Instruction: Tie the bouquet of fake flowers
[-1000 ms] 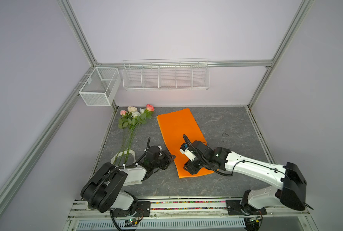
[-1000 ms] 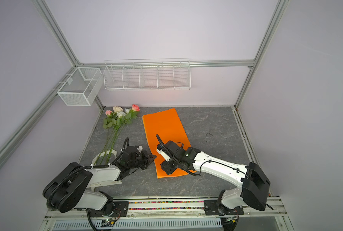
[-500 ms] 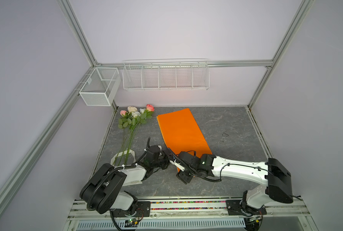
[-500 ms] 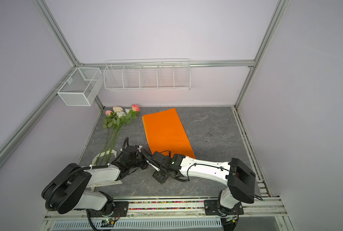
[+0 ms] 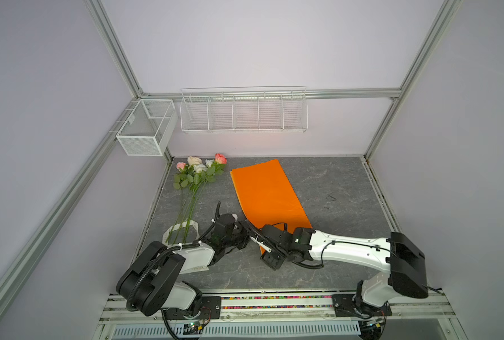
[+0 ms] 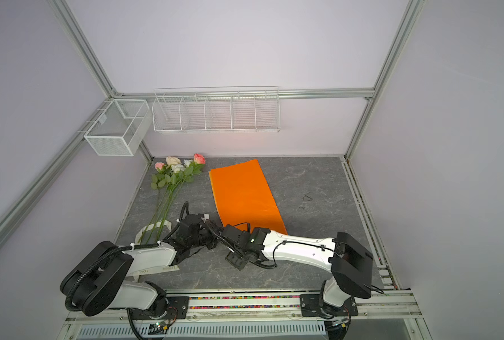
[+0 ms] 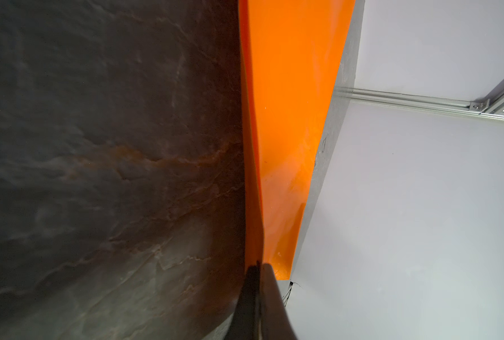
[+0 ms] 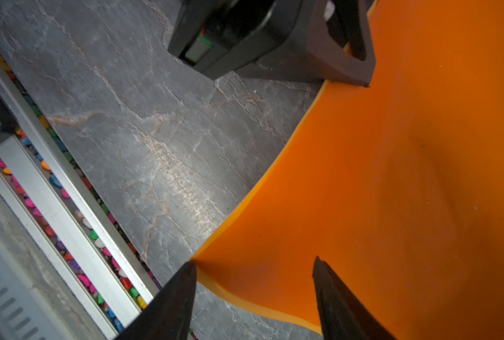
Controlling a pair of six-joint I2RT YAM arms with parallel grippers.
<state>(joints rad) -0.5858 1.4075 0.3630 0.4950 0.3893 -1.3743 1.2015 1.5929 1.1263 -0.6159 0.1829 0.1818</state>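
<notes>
Bouquet of fake flowers (image 5: 197,178), pink, cream and white roses on long thin green stems, lies flat on the grey stone-patterned counter (image 5: 339,188), beside the orange paper sheet (image 5: 265,194) on the left arm's side and not touching it. Its heads lie level with the sheet's far end. Its stem ends lie level with the sheet's near end, across a cream ribbon loop (image 5: 170,234).

Neither arm is at the flowers. The left gripper (image 7: 258,270) has its fingers pressed together on the sheet's left edge, which rises where it is pinched. The right gripper (image 8: 252,269) has its fingers spread astride the sheet's near corner, one tip at the corner, the other over the paper, holding nothing.

The bunch looks very light. Its stems are probably springy and prone to roll or fan apart, and its petals and leaves are soft and easily crushed. The best hold is likely on the bare stems below the leaves, where they run closest together.
</notes>
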